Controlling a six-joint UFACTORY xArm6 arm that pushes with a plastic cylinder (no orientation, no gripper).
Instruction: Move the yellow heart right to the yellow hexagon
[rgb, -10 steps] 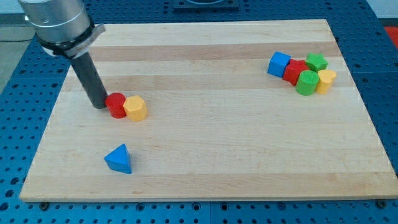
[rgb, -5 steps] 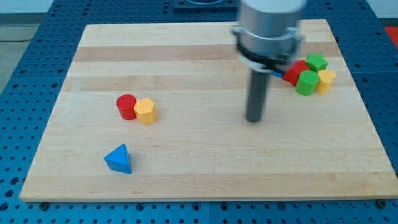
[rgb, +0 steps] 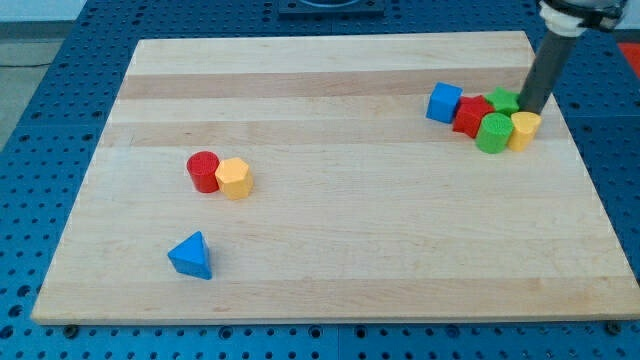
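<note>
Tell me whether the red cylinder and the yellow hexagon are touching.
Touching. The camera view shows the red cylinder and the yellow hexagon pressed side by side, no board visible between them.

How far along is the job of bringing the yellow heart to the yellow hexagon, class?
Done: nothing visible yet; the yellow heart sits in the cluster at the view's right, far from the yellow hexagon, which lies beside the red cylinder. In hand: my tip stands just behind the heart, beside the green block. Left: pushing the heart across the board toward the view's left.

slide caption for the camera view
My tip sits just behind the yellow heart, far right of the yellow hexagon.
</note>
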